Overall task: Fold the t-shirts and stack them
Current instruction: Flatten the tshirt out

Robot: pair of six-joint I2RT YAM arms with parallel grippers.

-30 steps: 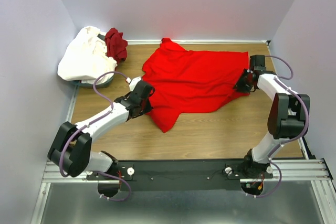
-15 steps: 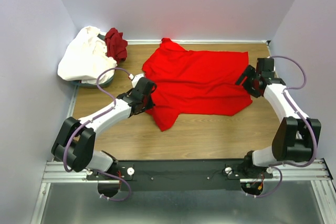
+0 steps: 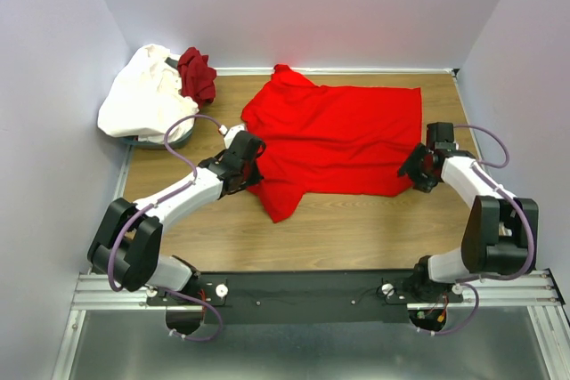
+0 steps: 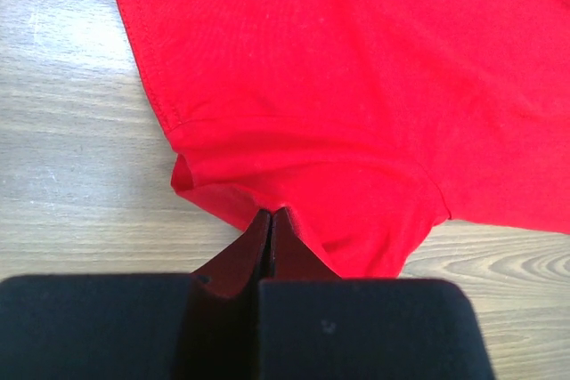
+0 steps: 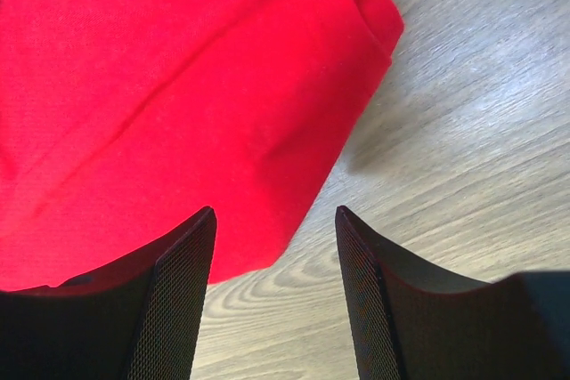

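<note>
The bright red t-shirt (image 3: 338, 135) lies spread across the middle of the wooden table, with a sleeve pointing toward the near left. My left gripper (image 3: 252, 160) is shut on its left edge. In the left wrist view the cloth (image 4: 338, 86) puckers into the closed tips of that gripper (image 4: 270, 213). My right gripper (image 3: 412, 171) stands open at the shirt's near right corner. In the right wrist view the red hem (image 5: 178, 113) runs between the spread fingers of that gripper (image 5: 274, 216), which grip nothing. The white t-shirt (image 3: 142, 95) and the maroon t-shirt (image 3: 196, 73) lie bunched at the back left.
The white and maroon shirts sit heaped on a grey-blue basket (image 3: 169, 141) in the back left corner. Lilac walls close in the left, back and right sides. Bare wood (image 3: 356, 229) runs between the red shirt and the arm bases.
The right gripper let go of the shirt's right edge, opened and moved toward the near right corner. The shirt's right side now lies flat. The left arm has hardly moved.
</note>
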